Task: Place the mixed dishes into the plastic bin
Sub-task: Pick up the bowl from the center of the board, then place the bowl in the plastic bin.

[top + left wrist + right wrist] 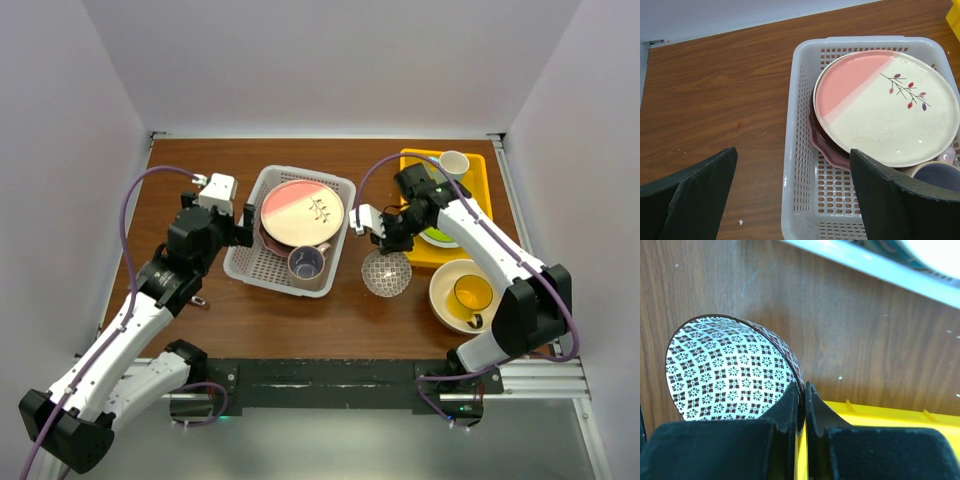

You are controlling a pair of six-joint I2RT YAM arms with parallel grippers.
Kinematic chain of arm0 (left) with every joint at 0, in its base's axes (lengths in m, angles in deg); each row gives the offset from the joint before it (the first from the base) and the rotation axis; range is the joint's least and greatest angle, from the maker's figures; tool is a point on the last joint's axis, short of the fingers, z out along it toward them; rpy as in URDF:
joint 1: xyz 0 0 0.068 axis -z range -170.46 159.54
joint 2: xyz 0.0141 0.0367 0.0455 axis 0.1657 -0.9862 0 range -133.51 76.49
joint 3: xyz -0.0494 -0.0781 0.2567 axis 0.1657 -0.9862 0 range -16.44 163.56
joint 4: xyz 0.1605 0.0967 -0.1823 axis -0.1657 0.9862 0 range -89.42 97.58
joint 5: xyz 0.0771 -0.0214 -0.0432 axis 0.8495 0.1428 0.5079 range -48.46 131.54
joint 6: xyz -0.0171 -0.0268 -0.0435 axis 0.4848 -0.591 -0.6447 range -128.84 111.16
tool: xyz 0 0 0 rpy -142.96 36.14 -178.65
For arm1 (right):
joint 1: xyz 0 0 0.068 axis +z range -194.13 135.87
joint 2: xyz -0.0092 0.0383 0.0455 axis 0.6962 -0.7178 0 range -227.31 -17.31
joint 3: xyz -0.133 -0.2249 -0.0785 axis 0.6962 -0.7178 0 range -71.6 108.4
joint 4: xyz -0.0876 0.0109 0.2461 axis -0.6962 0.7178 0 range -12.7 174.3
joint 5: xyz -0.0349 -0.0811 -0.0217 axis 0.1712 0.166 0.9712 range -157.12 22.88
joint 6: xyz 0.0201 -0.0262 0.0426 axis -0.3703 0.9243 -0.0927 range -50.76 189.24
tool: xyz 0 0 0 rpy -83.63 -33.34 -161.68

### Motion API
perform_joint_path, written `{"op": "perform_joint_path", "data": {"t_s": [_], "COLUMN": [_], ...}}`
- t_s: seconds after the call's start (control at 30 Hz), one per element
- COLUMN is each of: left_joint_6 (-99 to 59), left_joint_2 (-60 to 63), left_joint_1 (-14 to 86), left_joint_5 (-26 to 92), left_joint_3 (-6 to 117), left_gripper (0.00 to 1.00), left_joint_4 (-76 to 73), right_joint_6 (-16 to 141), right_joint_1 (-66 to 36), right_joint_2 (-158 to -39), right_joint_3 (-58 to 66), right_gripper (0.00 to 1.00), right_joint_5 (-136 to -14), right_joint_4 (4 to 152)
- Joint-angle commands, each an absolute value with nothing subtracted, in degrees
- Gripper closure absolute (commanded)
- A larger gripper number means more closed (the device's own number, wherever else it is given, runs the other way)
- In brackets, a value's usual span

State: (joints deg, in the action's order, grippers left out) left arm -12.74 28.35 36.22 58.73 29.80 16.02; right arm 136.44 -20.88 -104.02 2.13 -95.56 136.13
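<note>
The white plastic bin (248, 258) stands mid-table and holds a pink-and-cream plate (302, 212) over a dark pink dish (827, 150), plus a mug (306, 263) at its near end. My left gripper (243, 225) hovers open over the bin's left wall (800, 165), gripping nothing. My right gripper (385, 248) is shut on the rim of the small patterned bowl (386, 273), right of the bin; the bowl (720, 370) tilts in the pinched jaws (803, 387). A large cream bowl (450, 308) with a yellow mug (472, 293) inside sits at the near right.
A flat yellow tray (478, 190) lies at the back right with a cream mug (454, 163) and a white-rimmed green plate (440, 237) partly under my right arm. The tray's edge (880, 417) is just to the right of the right fingers. White walls enclose the table.
</note>
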Motion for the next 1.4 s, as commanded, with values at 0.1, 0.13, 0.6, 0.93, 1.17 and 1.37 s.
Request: {"op": "perform_joint_path", "data": {"t_s": [0.1,0.13,0.6,0.93,1.17,1.37], "left_joint_6": [-13.67,-13.59,-13.50,-13.50,-13.58,-13.58], "left_joint_2": [29.47,29.56,30.44,30.53,30.61,30.88], "left_joint_1": [35.91,35.91,35.91,35.91,35.91,35.91], "left_joint_5": [60.00,60.00,60.70,61.14,61.49,61.93], "left_joint_3": [29.70,29.70,29.44,29.44,29.26,29.26], "left_gripper": [0.00,0.00,0.00,0.00,0.00,0.00], "left_joint_4": [13.32,13.15,13.06,13.06,12.97,12.88], "right_joint_6": [130.60,129.81,120.84,111.17,106.51,103.26], "right_joint_1": [-20.75,-20.66,-20.66,-20.75,-20.66,-20.66], "right_joint_2": [-102.47,-102.73,-106.42,-109.15,-111.61,-113.63], "right_joint_3": [9.95,10.40,18.83,23.41,26.04,28.15], "right_gripper": [1.00,1.00,1.00,1.00,1.00,1.00], "right_joint_5": [-97.70,-97.88,-100.51,-102.18,-104.20,-105.43], "right_joint_4": [137.68,137.77,135.49,131.00,128.81,127.40]}}
